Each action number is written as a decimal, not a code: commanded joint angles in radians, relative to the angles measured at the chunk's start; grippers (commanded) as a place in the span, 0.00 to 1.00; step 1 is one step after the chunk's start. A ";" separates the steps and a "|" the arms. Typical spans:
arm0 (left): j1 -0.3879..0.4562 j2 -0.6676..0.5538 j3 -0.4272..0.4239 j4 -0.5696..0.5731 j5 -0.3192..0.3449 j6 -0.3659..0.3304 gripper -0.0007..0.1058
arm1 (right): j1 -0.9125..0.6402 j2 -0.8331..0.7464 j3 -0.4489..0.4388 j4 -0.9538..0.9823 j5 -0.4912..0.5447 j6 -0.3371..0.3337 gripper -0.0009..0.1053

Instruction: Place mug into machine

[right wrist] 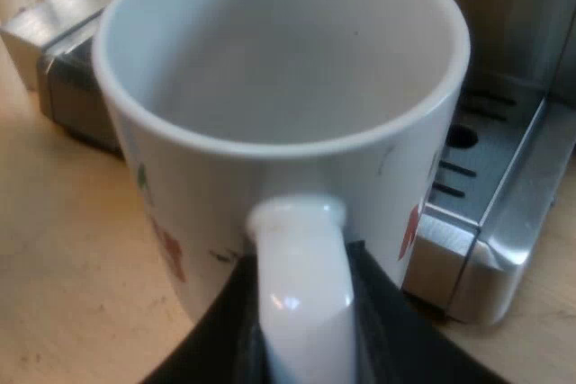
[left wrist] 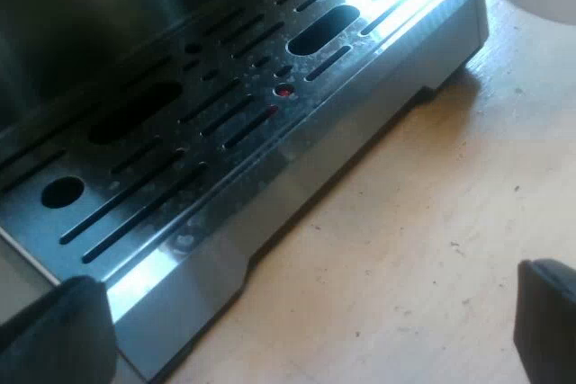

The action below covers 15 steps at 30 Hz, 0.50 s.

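The right tool (right wrist: 304, 321) grips the mug (right wrist: 270, 87) by its handle, drip tray (right wrist: 504, 177) just beyond; the left tool (left wrist: 301, 334) hangs spread apart beside that tray.

One white mug (right wrist: 279, 78), one espresso machine (left wrist: 297, 188)

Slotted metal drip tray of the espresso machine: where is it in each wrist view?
Left wrist view: slotted metal drip tray ahead of the open left gripper, on the wooden table.
Right wrist view: beyond the white mug that the right gripper holds.
Shared landmark: the wooden table.
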 commanded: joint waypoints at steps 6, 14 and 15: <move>-0.003 0.001 -0.006 -0.017 0.041 -0.011 0.86 | 0.002 0.178 -0.086 -0.163 0.010 0.002 0.01; -0.003 0.001 -0.006 -0.017 0.041 -0.011 0.86 | 0.002 0.338 -0.162 -0.201 0.010 0.002 0.01; -0.003 0.001 -0.006 -0.017 0.041 -0.011 0.86 | 0.000 0.348 -0.168 -0.200 0.010 0.002 0.01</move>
